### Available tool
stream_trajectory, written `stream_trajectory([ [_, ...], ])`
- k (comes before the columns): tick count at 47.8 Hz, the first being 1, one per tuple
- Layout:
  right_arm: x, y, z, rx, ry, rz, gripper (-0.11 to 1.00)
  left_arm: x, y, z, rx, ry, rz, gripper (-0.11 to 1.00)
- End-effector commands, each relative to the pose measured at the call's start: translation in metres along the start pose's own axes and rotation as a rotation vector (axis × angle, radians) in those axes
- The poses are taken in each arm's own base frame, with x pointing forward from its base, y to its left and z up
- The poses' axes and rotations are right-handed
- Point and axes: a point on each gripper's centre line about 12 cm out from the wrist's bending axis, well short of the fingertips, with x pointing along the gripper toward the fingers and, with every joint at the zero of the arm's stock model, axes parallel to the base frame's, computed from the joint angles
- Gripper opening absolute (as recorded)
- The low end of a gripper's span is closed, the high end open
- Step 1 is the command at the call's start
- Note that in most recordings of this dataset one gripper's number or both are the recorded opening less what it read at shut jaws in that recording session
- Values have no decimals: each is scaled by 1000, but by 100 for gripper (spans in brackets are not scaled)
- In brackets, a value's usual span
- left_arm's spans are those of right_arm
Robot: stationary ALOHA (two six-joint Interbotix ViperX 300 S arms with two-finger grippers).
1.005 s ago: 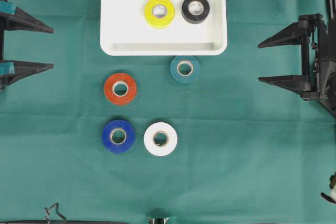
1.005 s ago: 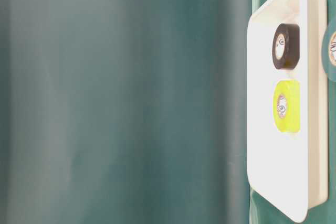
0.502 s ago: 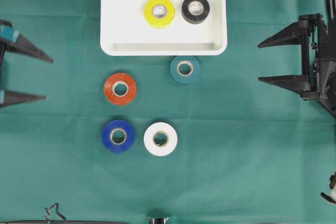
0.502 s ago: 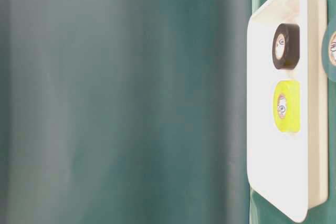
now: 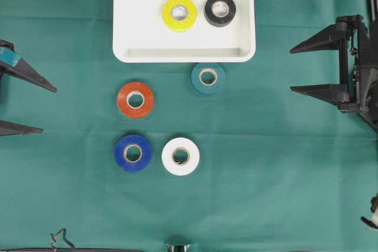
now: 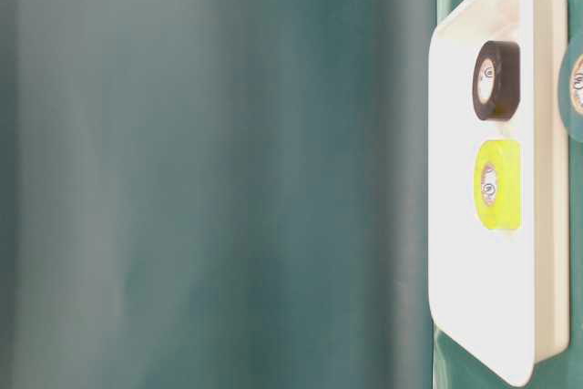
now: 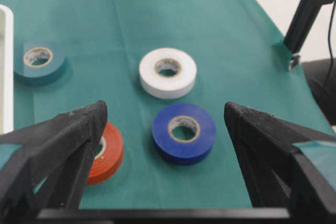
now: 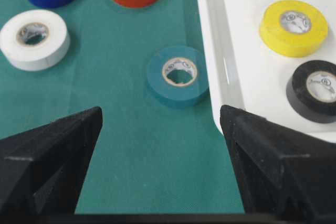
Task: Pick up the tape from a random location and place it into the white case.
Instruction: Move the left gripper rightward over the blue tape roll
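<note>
Movement is happening only on your left side: the left claw (image 5: 20, 107) is swinging toward the lower edge of the overhead view compared with a second ago, and it is now facing the loose rolls instead of the empty cloth beside the tray. Its jaws are standing wide and are gripping nothing. In the wrist view the blue roll (image 7: 184, 132) is lying just ahead of the claw, between the two fingers' lines, the orange roll (image 7: 106, 152) is partly hiding behind the left finger, and the white roll (image 7: 168, 73) is sitting further ahead.

Your right claw (image 5: 322, 66) is keeping the same place as before, also spread apart and empty, with the teal roll (image 8: 177, 76) ahead of it, close to the rim of the white case (image 5: 183, 55).

The yellow roll (image 5: 179, 13) and the black roll (image 5: 220, 10) are already lying inside the case. You are probably lining up the left claw for the blue or orange roll; reaching forward and lowering is what you are needing next.
</note>
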Motion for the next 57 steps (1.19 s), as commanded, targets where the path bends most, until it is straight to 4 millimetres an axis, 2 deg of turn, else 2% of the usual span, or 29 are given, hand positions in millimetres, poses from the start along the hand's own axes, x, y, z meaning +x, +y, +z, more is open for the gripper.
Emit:
stream_trajectory([
  [1,0,2,11,-1,-30,7,87,1,-1,7,0,-29,-2,98],
  [10,0,2,11,-2,-30,5,87,14,-1,10,0,-64,-7,98],
  [22,0,2,12,-4,-32,5,87,47,-2,17,13,-41,-7,98],
  [46,0,2,11,-5,-26,4,87,133,-4,50,24,29,-6,98],
  [51,0,2,11,-5,-27,4,87,142,-4,51,32,60,-4,98],
  [57,0,2,11,-5,-26,4,87,143,-4,49,47,86,-5,98],
])
